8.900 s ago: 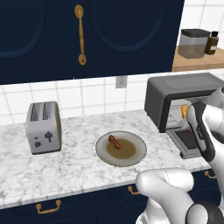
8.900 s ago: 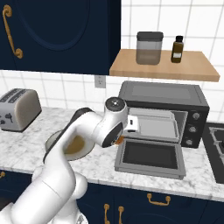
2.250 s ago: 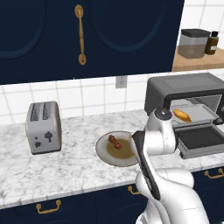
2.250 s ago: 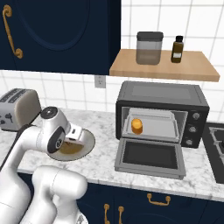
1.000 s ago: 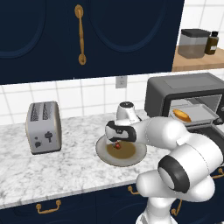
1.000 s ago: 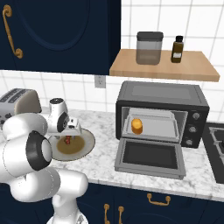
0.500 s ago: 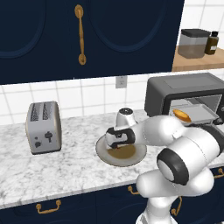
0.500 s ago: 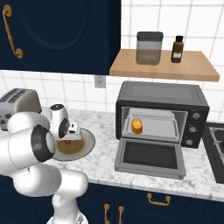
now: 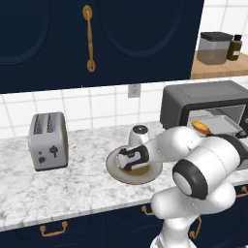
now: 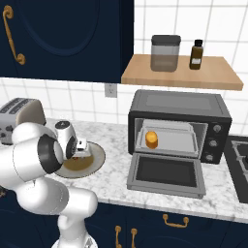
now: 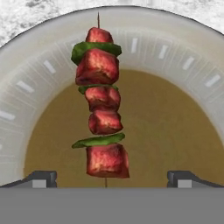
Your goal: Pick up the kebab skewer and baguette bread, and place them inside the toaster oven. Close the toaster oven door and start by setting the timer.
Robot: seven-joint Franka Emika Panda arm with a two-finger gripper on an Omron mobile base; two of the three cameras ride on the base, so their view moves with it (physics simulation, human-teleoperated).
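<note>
Over the plate (image 11: 183, 57), the gripper (image 11: 111, 177) hangs with jaws spread wide, holding nothing. Between the tips, from 6 toward 12 o'clock, lies the skewer (image 11: 101, 107). Closing on a loose chunk rather than the stick could roll it away. The arm hides the skewer from the left base camera, and all but bits of it from the right. The baguette (image 10: 151, 139) already sits in the open oven (image 10: 177, 127).

— Any lettering, brand or number to read anywhere?
— None legible. Small dark marks on the toaster (image 9: 48, 140) front at the left of the left base view, too blurred to make out; likewise the bottle (image 10: 195, 54) label.
</note>
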